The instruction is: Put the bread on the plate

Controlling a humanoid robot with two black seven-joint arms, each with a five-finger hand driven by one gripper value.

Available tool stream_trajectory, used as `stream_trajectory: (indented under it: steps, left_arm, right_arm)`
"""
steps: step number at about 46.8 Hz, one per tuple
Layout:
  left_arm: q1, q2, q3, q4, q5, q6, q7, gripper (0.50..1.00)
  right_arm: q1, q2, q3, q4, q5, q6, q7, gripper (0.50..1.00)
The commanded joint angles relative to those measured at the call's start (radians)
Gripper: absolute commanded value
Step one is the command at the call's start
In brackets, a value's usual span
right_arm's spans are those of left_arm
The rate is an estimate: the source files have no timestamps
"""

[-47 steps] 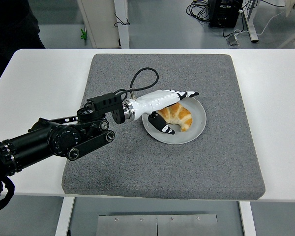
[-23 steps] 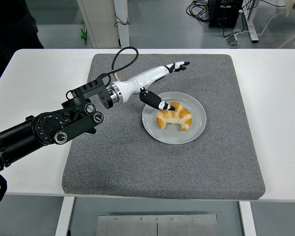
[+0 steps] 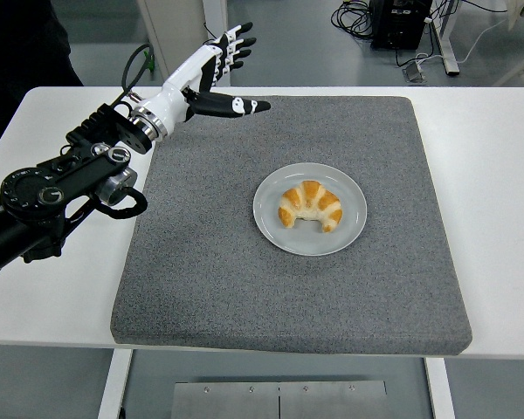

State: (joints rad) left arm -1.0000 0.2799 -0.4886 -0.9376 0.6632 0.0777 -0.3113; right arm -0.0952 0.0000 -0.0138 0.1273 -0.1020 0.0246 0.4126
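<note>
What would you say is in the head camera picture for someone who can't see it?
A croissant lies on a grey plate in the middle of a grey mat on a white table. The robot's left hand hovers open near the mat's far left corner.

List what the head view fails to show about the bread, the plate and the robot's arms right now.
- Underside of the bread: hidden by the bread itself, where it rests on the plate.
- Right arm and hand: outside the head view entirely.
- Left arm above the elbow: cut off by the picture's left edge; the left hand itself shows, fingers spread.
- Person at top left: only dark clothing, cropped by the edge.
</note>
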Motion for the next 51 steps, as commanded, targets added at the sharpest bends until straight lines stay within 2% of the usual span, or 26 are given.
stream_trajectory:
  steps: [1, 9, 25, 34, 40, 48, 51]
  left_arm:
    - [0.004, 0.002, -0.041, 0.008, -0.051, 0.005, 0.0, 0.968]
    - [0.015, -0.008, -0.093, 0.069, -0.18, 0.037, 0.001, 0.968]
    - [0.015, -0.038, -0.094, 0.172, -0.399, 0.037, -0.008, 0.968]
    - [0.03, -0.062, -0.159, 0.192, -0.471, 0.033, -0.055, 0.968]
    - [0.058, -0.077, -0.228, 0.212, -0.49, 0.031, -0.057, 0.968]
    - [0.064, -0.123, -0.289, 0.298, -0.496, 0.022, -0.051, 0.968]
    - [0.067, -0.127, -0.291, 0.321, -0.502, -0.007, -0.054, 0.968]
  right_arm:
    - [0.0, 0.0, 0.0, 0.0, 0.001, 0.0, 0.0, 1.0]
    - [0.0, 0.0, 0.0, 0.0, 0.001, 0.0, 0.0, 1.0]
    - [0.0, 0.0, 0.0, 0.0, 0.001, 0.0, 0.0, 1.0]
    - [0.0, 0.0, 0.0, 0.0, 0.001, 0.0, 0.0, 1.0]
    - [0.0, 0.0, 0.0, 0.0, 0.001, 0.0, 0.0, 1.0]
    - [0.008, 0.0, 0.006, 0.003, 0.001, 0.002, 0.0, 1.0]
    - [0.008, 0.0, 0.003, 0.003, 0.001, 0.002, 0.0, 1.0]
